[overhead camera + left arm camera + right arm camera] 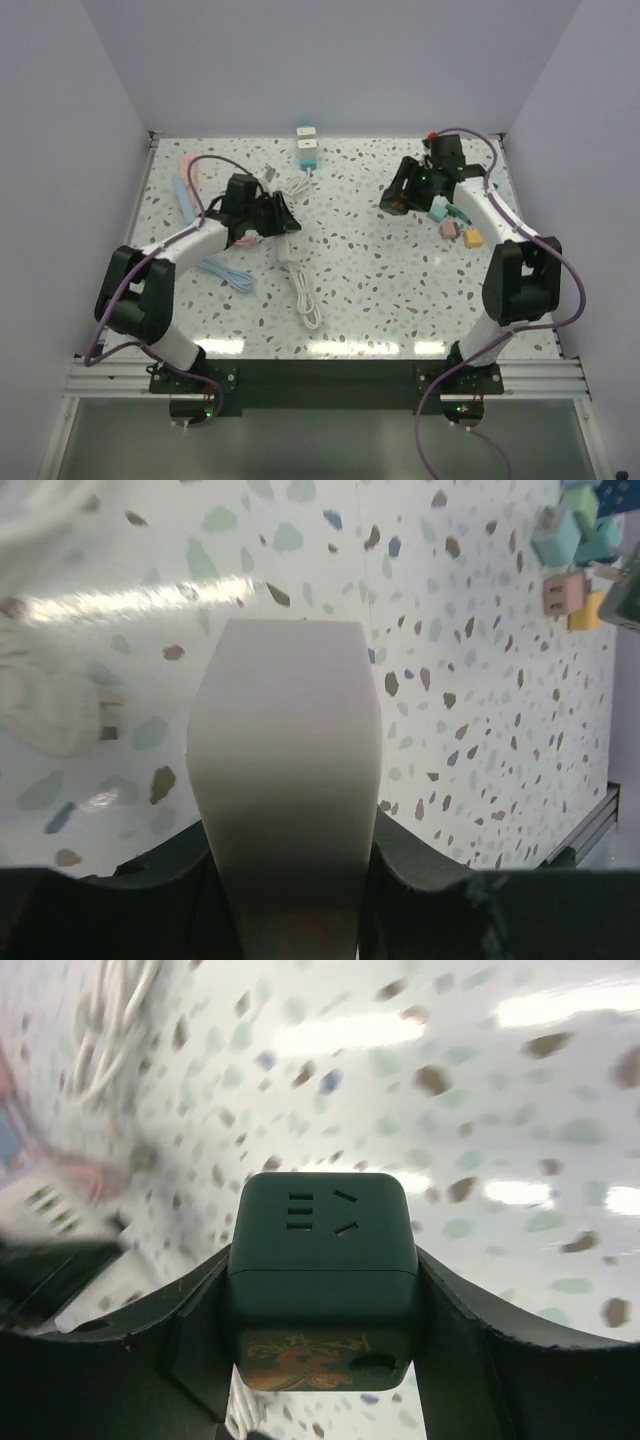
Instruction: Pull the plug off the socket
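The left gripper (268,213) is clamped on a white power strip, and the right gripper (398,197) on a dark socket (322,1260) whose slots are empty. They are well apart over the desk (380,290), so the pull looks done. Keep both grips firm. Farther out, the power strip's link to the cable (305,295) is unclear.

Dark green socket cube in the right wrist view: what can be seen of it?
The dark green socket cube is a rounded, plastic-looking block. Its upper face shows five empty slots, three parallel, two angled; the near face bears a gold pattern. The right gripper clamps its sides; the speckled table lies behind it.
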Controlling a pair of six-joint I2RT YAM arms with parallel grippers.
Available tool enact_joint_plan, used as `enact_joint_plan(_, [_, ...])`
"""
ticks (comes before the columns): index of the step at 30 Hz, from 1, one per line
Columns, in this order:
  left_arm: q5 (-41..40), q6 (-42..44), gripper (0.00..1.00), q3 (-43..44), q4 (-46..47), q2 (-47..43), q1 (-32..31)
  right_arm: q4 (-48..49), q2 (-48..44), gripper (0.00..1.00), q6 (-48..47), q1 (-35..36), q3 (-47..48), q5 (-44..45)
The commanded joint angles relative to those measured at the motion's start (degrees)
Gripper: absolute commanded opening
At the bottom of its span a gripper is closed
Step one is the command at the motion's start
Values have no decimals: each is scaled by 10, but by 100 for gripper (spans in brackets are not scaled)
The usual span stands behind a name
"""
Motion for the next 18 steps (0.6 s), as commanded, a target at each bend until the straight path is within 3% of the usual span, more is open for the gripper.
enact_joint_plan(1, [25,20,0,47,-29,-77,101,52,26,0,80,-72,14,121])
enact_joint_plan(10, [33,99,0,74,-157,-70,300,118,143,0,149,-150,110,202])
enact_joint_plan(18, [-7,153,0,101,-191,11,366,82,244,0,166,-176,214,197])
